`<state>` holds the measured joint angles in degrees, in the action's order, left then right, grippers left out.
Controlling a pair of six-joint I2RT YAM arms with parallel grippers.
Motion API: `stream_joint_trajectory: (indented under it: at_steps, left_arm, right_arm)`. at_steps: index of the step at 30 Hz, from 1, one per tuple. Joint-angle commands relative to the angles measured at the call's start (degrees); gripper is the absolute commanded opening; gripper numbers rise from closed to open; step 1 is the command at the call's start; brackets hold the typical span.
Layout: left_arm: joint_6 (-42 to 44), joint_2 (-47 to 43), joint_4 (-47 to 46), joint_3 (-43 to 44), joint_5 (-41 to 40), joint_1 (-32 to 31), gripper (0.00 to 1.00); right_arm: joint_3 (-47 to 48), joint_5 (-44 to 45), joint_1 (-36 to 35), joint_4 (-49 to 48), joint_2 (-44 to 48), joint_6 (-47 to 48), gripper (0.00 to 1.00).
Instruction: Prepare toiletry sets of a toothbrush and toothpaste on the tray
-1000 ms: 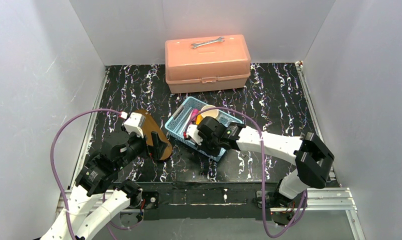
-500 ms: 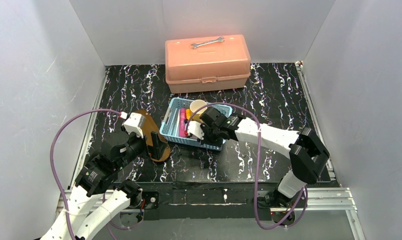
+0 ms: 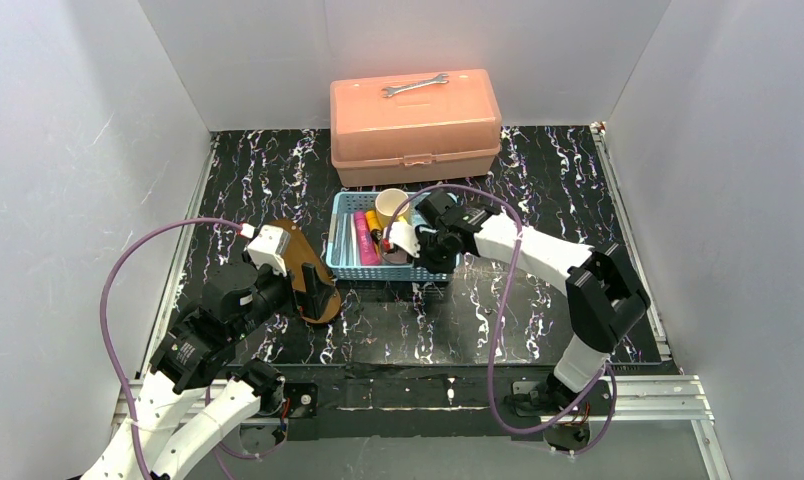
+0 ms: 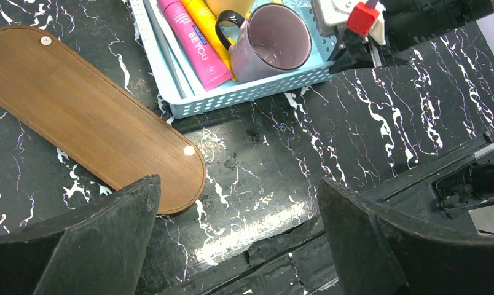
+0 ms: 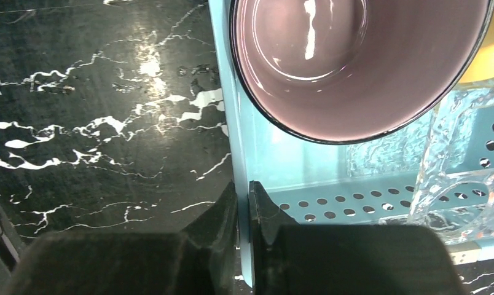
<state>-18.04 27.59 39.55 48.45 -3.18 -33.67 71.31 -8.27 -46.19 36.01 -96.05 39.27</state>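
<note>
Right hand (image 5: 243,203): closed narrow on the basket (image 4: 250,89) wall. Left hand (image 4: 238,239): wide and empty, by the near end of the bare tray (image 4: 91,117). The pink tube (image 4: 192,43) and yellow tube (image 4: 211,21) lie in the basket beyond the tray, long axes pointing away from me. A mug (image 4: 275,43) stands between them and my right hand, so I judge the left better placed.

Open tray (image 4: 91,117); mug (image 4: 275,46) and basket (image 4: 257,87) wall beside toothpaste (image 4: 194,44).

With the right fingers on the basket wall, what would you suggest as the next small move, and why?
Probably open the right fingers and lift them off the basket: they pinch its wall, while the pink tube and yellow tube lie inside it and the tray is bare.
</note>
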Motion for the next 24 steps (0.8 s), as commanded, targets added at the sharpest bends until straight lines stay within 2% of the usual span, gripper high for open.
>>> stream_joint_trajectory:
  at_steps: [1, 15, 24]
  left_arm:
    - [0.2, 0.0, 0.7, 0.0, 0.1, -0.2, 0.99]
    - [0.2, -0.1, 0.7, 0.1, 0.4, -0.2, 0.99]
    - [0.3, -0.1, 0.6, 0.1, 0.6, -0.2, 0.99]
  right_arm:
    - [4.3, 0.6, 4.1, -4.5, -0.9, 0.8, 0.01]
    - [6.5, -0.8, 9.8, -7.6, -3.9, -0.4, 0.01]
    - [9.2, 0.7, 11.2, -6.1, -6.5, 1.1, 0.01]
